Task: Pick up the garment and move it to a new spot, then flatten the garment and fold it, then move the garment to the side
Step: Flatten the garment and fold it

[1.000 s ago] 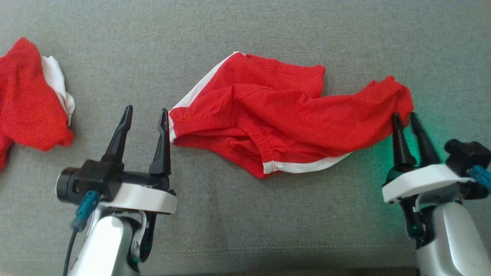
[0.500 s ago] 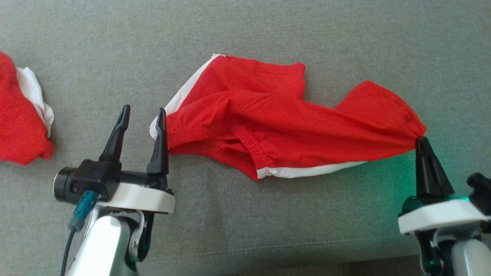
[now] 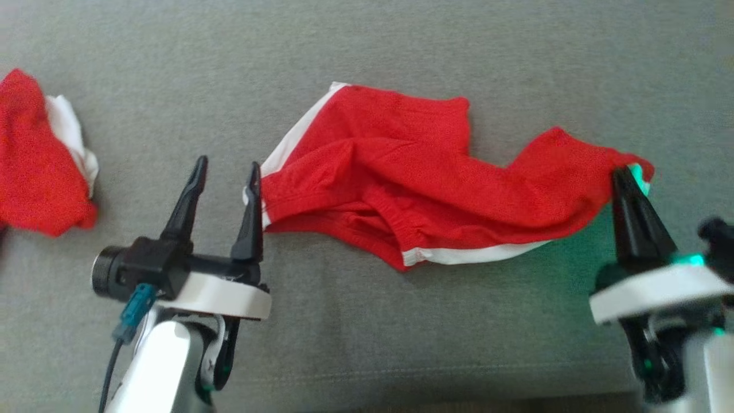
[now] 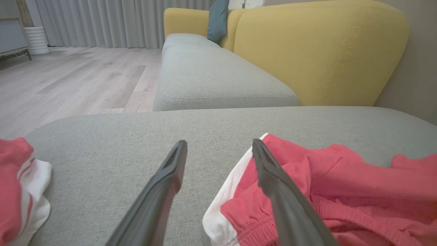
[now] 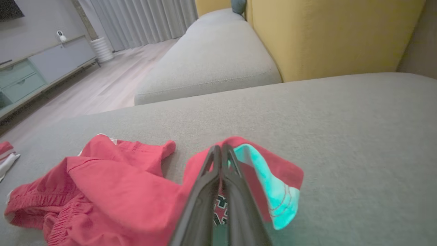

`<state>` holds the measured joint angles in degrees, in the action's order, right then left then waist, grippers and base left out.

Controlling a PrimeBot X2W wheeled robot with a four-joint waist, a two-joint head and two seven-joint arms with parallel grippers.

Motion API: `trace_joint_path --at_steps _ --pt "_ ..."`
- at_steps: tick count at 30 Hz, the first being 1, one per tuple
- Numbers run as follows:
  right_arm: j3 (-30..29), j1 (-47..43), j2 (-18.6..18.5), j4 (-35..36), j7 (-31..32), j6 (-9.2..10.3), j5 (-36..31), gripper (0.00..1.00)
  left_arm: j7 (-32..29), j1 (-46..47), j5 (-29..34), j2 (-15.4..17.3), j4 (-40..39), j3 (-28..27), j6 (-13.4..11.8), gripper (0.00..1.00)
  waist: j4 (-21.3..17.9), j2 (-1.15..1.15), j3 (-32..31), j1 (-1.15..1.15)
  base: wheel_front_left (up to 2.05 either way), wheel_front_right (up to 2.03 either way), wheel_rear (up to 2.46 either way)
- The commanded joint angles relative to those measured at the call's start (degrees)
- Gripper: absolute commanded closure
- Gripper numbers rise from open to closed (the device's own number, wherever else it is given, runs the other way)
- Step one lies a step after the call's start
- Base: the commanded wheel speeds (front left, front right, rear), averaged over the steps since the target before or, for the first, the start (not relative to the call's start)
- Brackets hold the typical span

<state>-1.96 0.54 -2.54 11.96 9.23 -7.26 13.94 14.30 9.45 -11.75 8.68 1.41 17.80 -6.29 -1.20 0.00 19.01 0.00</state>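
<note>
Two red garments, two grippers, one grey cushion [image 3: 367,344].
Right gripper [image 3: 620,172] pinches the shorts [image 3: 401,183]; left gripper [image 3: 227,162] spread; second garment [image 3: 34,172] cut off at frame edge.

A crumpled red-and-white cloth [image 3: 40,160] lies far left on the grey cushion [image 3: 367,46], a yellow backrest [image 4: 317,51] and teal pillow [image 4: 218,18] beyond.

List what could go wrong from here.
The right tool is shut on just a corner of the red white-striped fabric shorts; pulling may slip it free.
The open left tool stands at the shorts' edge, not around it; closing may miss.
A second crumpled red-and-white garment lies to the left; dragging there could tangle both.
</note>
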Motion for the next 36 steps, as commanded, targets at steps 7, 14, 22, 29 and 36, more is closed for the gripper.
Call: trace_joint_path --at_steps 7,14,22,29,36 --pt "3.75 10.33 -0.35 -9.25 2.08 -0.23 -1.76 1.0 0.69 3.87 -0.15 -0.7 -1.0 -0.93 0.95 0.0 5.08 0.0 2.25 0.0 0.0 0.0 0.0" --pt "4.75 12.15 -0.34 -16.86 -0.81 -0.23 -1.06 0.0 0.69 4.27 0.11 -1.53 -0.7 -1.03 1.45 0.0 6.26 0.0 2.71 0.0 0.0 0.0 0.0" --pt "7.71 10.05 -0.34 -13.66 -8.31 -0.23 -1.88 0.0 0.7 3.33 0.48 -1.3 -0.72 -2.37 1.43 0.0 4.26 0.0 0.94 0.0 0.0 0.0 0.0" --pt "5.12 6.48 -0.37 -7.26 -11.35 -0.23 -4.45 0.0 0.7 1.39 0.98 -0.68 -1.02 -3.34 0.86 0.0 2.34 0.0 -2.23 0.0 0.0 0.0 0.0" --pt "-0.12 2.07 -0.52 -3.79 -9.68 -0.23 -5.55 0.0 0.64 -1.18 0.91 0.09 -1.6 -3.68 0.2 0.0 1.34 0.0 -4.93 0.0 0.0 0.0 0.0"
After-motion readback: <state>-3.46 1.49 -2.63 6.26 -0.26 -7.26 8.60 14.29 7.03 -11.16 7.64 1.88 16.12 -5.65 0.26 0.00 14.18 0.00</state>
